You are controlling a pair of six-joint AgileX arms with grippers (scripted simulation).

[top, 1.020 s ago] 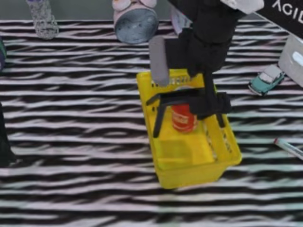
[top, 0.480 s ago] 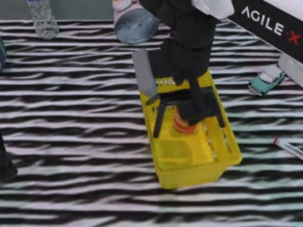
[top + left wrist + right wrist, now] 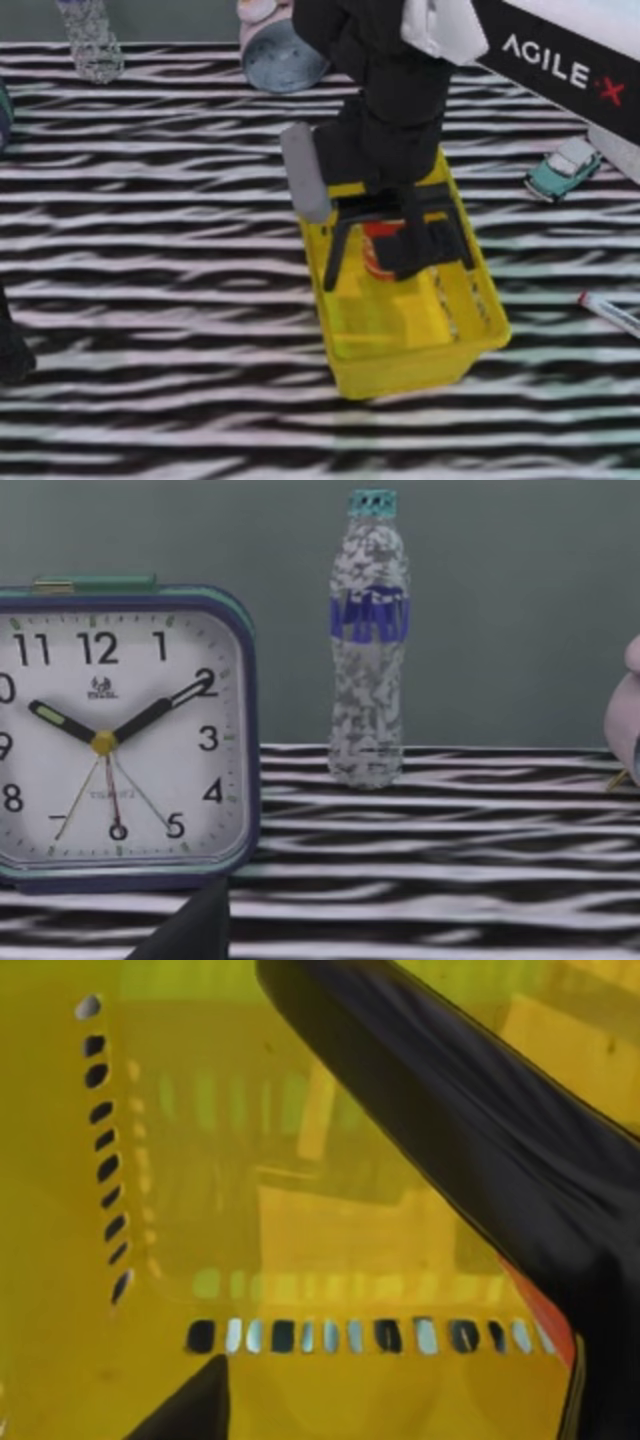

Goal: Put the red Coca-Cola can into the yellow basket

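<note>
Red Coca-Cola can (mostly hidden) inside yellow basket, right pincer open, not gripping it

Small red cylindrical drink can: inside basket, below dark handle, mostly hidden by right gripper's black fingers; red sliver beside finger in right wrist view.
Large rectangular yellow plastic basket: perforated walls, upright on table, surrounding fingers.
</note>
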